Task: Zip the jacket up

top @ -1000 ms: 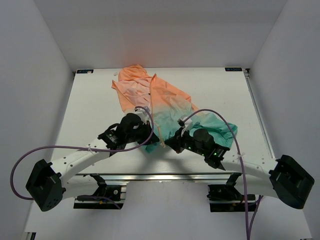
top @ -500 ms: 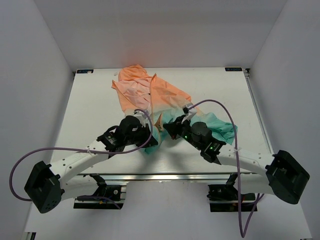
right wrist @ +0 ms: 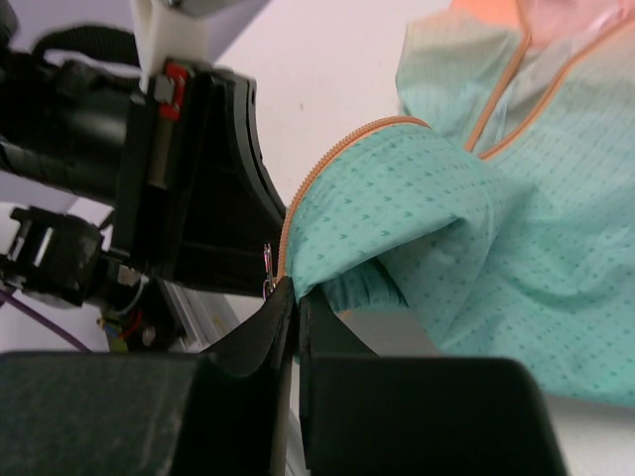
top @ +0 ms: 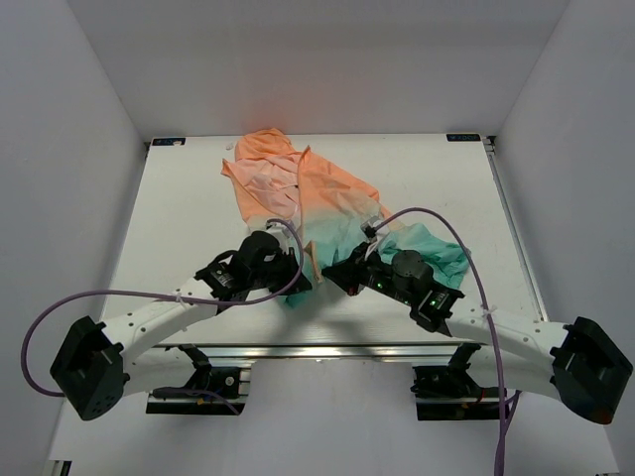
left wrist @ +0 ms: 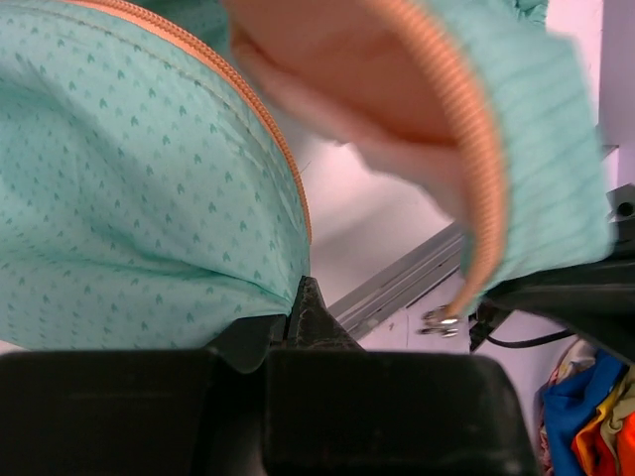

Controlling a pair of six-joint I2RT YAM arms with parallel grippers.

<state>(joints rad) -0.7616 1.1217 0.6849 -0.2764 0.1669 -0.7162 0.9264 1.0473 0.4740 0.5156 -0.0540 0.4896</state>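
Note:
The jacket [top: 308, 193] lies mid-table, its peach hood at the back and its teal hem towards me. My left gripper [top: 301, 276] is shut on the teal hem beside the orange zipper tape [left wrist: 283, 149]; the pinch shows in the left wrist view [left wrist: 296, 297]. My right gripper [top: 335, 275] is shut on the other front edge at its lower end [right wrist: 295, 290], with the metal zipper pull [right wrist: 268, 270] just beside its fingertips. That pull also hangs in the left wrist view [left wrist: 440, 318]. The two grippers are close together, with the hem raised off the table.
The white table [top: 179, 198] is walled at the back and sides. A metal rail [top: 317, 349] runs along its near edge just below both grippers. Purple cables [top: 437, 223] loop over the arms. Colourful cloth [left wrist: 595, 407] lies beyond the edge.
My right gripper carried its teal hem edge up and now sits close to the left gripper. The left gripper has barely moved.

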